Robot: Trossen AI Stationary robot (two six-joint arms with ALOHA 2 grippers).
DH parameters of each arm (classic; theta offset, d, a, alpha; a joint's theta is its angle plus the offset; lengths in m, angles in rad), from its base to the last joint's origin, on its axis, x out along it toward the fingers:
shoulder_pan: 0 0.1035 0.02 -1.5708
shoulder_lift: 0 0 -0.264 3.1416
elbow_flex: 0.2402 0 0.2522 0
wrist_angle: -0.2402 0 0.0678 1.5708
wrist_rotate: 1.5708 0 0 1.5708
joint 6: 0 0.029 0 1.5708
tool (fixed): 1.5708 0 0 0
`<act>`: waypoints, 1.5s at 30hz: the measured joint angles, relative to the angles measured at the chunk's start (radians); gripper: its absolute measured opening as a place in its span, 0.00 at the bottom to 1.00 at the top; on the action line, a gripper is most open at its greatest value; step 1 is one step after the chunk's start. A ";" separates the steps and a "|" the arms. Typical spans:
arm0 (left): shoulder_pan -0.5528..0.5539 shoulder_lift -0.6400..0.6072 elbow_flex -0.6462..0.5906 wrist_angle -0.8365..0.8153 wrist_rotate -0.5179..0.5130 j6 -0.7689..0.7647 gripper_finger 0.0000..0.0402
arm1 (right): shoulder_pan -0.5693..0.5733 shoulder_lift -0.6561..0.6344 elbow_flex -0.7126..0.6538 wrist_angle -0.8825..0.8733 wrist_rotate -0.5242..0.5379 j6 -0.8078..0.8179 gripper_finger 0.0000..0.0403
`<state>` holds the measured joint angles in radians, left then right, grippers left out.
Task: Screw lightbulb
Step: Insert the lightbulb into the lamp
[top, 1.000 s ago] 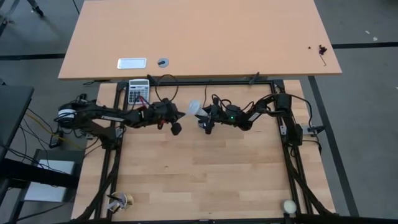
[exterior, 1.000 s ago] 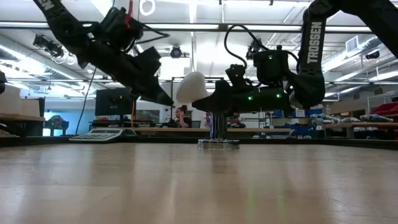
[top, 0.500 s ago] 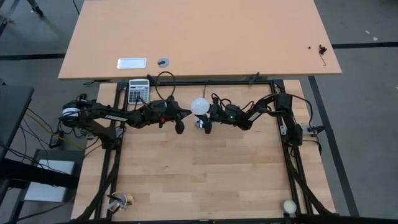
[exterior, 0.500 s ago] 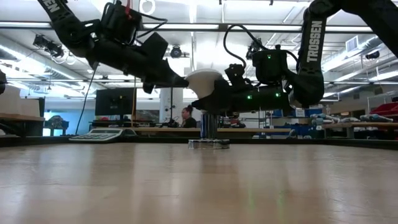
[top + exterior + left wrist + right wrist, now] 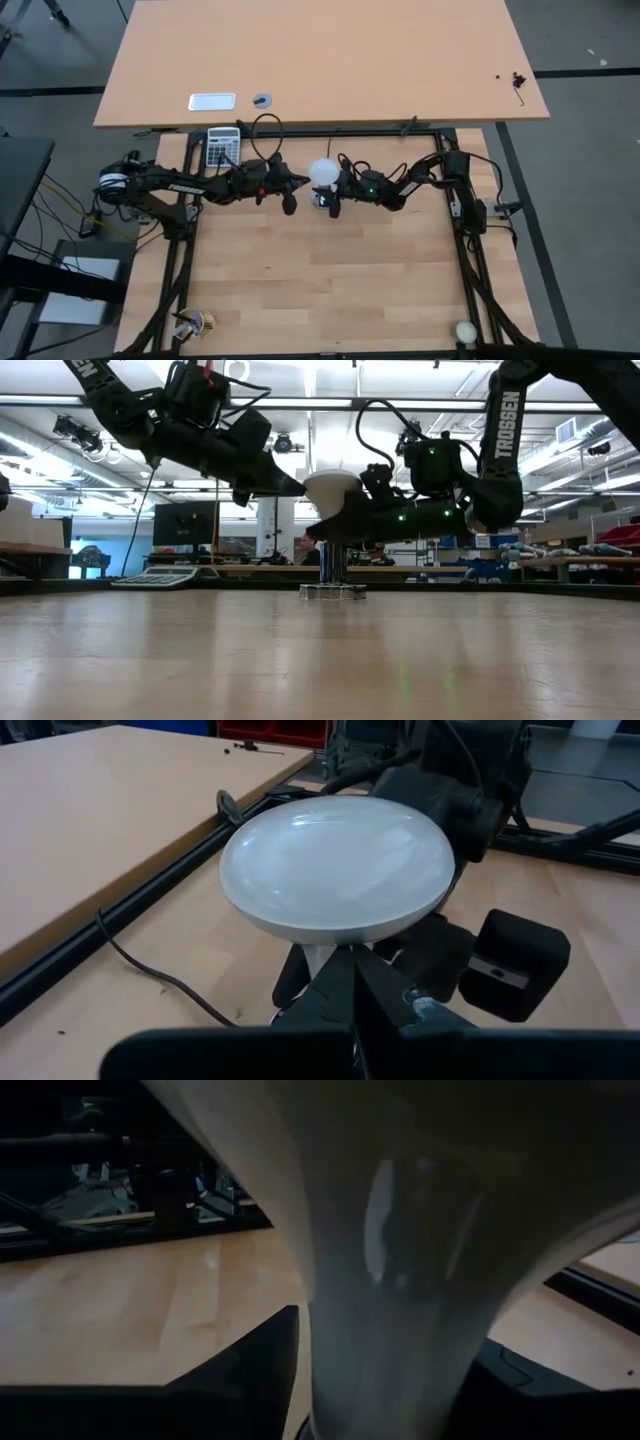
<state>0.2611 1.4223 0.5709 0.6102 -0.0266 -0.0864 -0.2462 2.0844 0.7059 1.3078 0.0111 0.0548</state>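
Behind the table, the room is blurred in the low view. Mid-table, the bulb (image 5: 322, 171) is held upright around its neck by the right gripper (image 5: 330, 190); its base is hidden. The left gripper (image 5: 290, 203), pinched closed and empty, is pressed against the dome.

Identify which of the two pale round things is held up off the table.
The lightbulb, dome up between both arms. The small cream ball sits at the near right corner.
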 joint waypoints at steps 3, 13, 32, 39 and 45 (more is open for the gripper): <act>0.000 0.000 0.000 0.000 0.001 0.002 0.00 | 0.000 -0.011 -0.001 -0.011 -0.001 0.002 0.52; -0.001 0.000 0.000 -0.001 0.009 0.003 0.00 | 0.002 -0.093 -0.003 -0.146 0.018 0.005 0.56; -0.001 0.001 0.000 -0.003 0.023 0.003 0.00 | 0.003 -0.147 -0.003 -0.167 0.023 -0.001 0.59; -0.001 0.001 0.000 -0.003 0.023 0.006 0.00 | 0.003 -0.143 -0.002 -0.219 0.023 -0.067 0.56; -0.001 0.001 0.000 -0.002 0.024 0.009 0.00 | 0.003 -0.141 -0.002 -0.220 0.050 -0.107 0.56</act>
<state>0.2600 1.4231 0.5705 0.6083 -0.0029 -0.0775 -0.2432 1.9432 0.7044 1.0883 0.0612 -0.0527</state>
